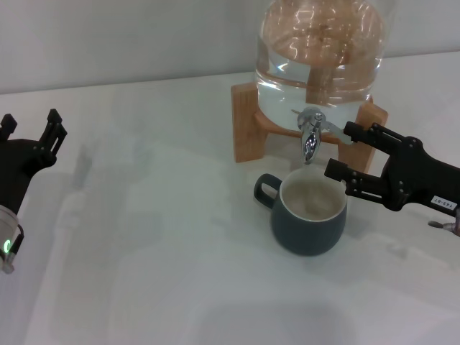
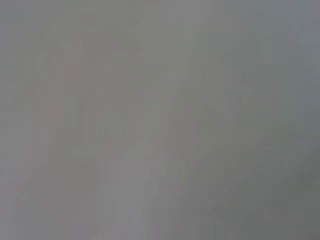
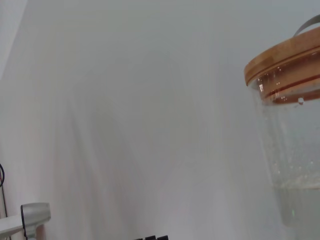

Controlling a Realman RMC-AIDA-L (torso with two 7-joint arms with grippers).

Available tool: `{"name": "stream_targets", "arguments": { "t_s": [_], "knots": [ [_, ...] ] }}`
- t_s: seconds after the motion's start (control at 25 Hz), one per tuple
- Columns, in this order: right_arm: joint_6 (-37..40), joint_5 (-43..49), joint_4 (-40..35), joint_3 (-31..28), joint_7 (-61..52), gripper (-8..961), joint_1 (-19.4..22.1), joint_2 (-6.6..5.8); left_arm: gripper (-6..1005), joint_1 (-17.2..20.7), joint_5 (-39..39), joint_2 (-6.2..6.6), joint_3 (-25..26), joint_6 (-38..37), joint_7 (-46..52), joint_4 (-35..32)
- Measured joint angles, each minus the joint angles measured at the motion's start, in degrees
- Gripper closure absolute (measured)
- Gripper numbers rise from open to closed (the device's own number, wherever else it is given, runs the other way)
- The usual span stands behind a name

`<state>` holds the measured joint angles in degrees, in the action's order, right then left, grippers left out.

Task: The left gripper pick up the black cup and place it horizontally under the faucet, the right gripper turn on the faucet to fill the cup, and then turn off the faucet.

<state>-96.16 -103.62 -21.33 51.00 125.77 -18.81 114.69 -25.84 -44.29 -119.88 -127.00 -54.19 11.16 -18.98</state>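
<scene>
My right gripper [image 1: 343,151] is spread, with one finger reaching to the lever of the faucet [image 1: 310,134] and the other lower, just beside the rim of the cup [image 1: 309,214]; nothing is pinched between them. The upper fingertip looks to touch the end of the thin lever, but I cannot tell if it really presses on it. The cup stands upright on the table [image 1: 144,251] directly under the spout, its handle pointing toward my left side, and the cream inside looks dry or nearly so; I see no stream of water from the spout. Behind it is the glass jar [image 1: 320,54] on its wooden stand [image 1: 248,118], with plenty of water inside. So I judge the step in hand is to open the faucet. To do it well I would push the lever slowly with the upper finger only, and keep the lower finger away from the cup rim, because a small knock may shift the cup from under the spout. I would also watch the level and close early. My left gripper [image 1: 32,133] is also spread and empty, parked well apart at the table's left edge.
</scene>
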Motion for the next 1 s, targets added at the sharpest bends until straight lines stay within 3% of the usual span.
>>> {"name": "stream_targets", "arguments": {
  "t_s": [1.0],
  "knots": [
    [0.01, -0.01, -0.03, -0.17, 0.00, 125, 0.09, 0.00, 212, -0.01, 0.00, 0.09, -0.10, 0.05, 0.00, 0.00]
  ]
}}
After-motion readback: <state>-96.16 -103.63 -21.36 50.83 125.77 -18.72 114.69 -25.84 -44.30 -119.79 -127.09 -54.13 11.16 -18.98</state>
